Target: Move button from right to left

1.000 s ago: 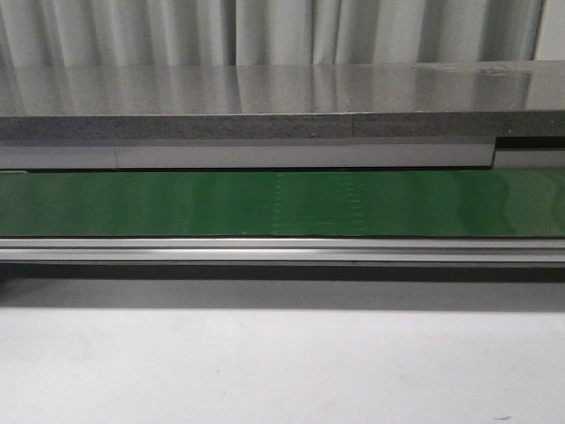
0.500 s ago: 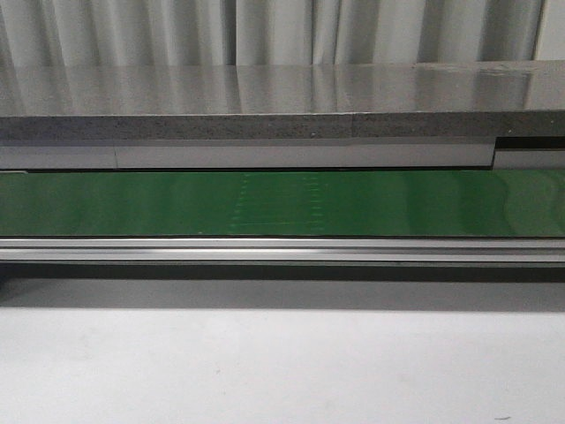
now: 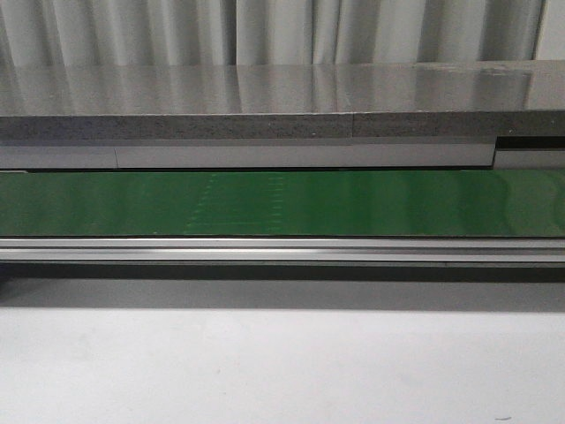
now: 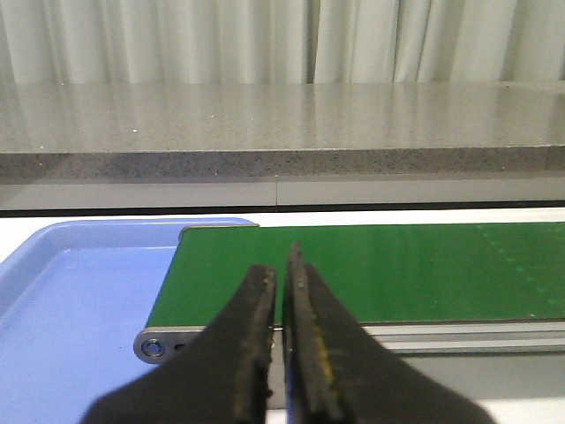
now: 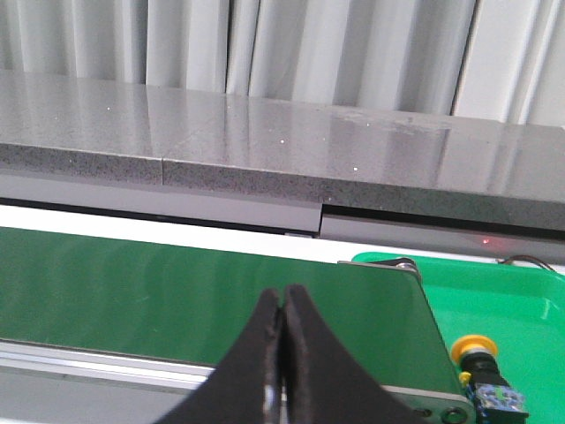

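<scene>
The button [image 5: 481, 362], with a yellow-orange round cap and a black body with green and blue marks, lies in a green tray [image 5: 521, 300] past the right end of the green conveyor belt [image 5: 177, 283]. It shows only in the right wrist view. My right gripper [image 5: 282, 296] is shut and empty, in front of the belt, left of the button. My left gripper [image 4: 281, 265] is shut and empty near the belt's left end [image 4: 212, 265]. Neither gripper shows in the front view, which holds only the bare belt [image 3: 282, 203].
A blue tray [image 4: 79, 309] sits past the left end of the belt. A grey stone counter [image 3: 282, 102] runs behind the belt, with curtains beyond. A metal rail [image 3: 282, 250] edges the belt's front, and a white table surface [image 3: 282, 362] lies before it.
The faint stitched seam on the belt has travelled leftward across the front view. Nothing else has moved.
</scene>
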You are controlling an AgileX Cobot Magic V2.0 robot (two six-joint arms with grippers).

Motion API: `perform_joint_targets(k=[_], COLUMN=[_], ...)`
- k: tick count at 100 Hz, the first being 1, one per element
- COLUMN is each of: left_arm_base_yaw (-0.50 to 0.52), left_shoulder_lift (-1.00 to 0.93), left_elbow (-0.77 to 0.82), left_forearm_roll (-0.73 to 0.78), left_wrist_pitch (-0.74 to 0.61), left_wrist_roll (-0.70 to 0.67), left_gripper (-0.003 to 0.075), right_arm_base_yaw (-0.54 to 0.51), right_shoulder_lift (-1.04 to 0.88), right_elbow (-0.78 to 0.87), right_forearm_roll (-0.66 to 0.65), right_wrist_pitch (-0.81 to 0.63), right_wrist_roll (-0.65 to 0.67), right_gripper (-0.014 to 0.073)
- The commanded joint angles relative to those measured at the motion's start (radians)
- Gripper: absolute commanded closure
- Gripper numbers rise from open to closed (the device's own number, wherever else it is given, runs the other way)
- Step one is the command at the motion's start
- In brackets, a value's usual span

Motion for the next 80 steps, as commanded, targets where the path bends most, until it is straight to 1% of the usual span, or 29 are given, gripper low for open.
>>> perform_joint_targets(k=[1, 9, 21, 32, 48, 58, 68, 80], left_arm_base_yaw=[-0.007, -0.007, -0.007, -0.007, -0.007, -0.007, -0.007, -0.007], left_shoulder_lift=[-0.035, -0.035, -0.035, -0.035, -0.035, -0.035, -0.035, -0.035], left_elbow=[0.04, 0.04, 0.04, 0.04, 0.04, 0.04, 0.04, 0.04], left_forearm_roll=[-0.01, -0.01, -0.01, -0.01, -0.01, -0.01, -0.01, -0.01], left_wrist_pitch=[-0.079, -0.079, -0.079, -0.079, -0.079, -0.079, -0.079, -0.079], left_wrist_roll=[-0.009, -0.009, -0.009, -0.009, -0.009, -0.009, -0.009, -0.009], left_gripper=[0.0715, 0.0715, 0.0715, 0.0715, 0.0715, 0.0715, 0.0715, 0.0715], right_arm_base_yaw=[-0.005, -0.005, -0.005, -0.005, -0.005, -0.005, -0.005, -0.005], right_shoulder_lift=[-0.008, 0.019, 0.097, 0.195, 0.361, 0.457, 0.537, 0.596], right_elbow=[-0.117, -0.215, -0.346, -0.473, -0.651, -0.738, -0.798, -0.814], right_forearm_roll=[-0.009, -0.009, -0.009, -0.009, -0.009, -0.009, -0.009, 0.009], right_wrist_pitch=[0.053, 0.174, 0.294, 0.418, 0.637, 0.76, 0.842, 0.843], right_wrist_roll=[-0.002, -0.002, -0.002, -0.002, -0.002, -0.002, -0.002, -0.002], right_gripper=[0.0662, 0.0662, 0.0662, 0.0662, 0.0662, 0.0662, 0.0662, 0.0662])
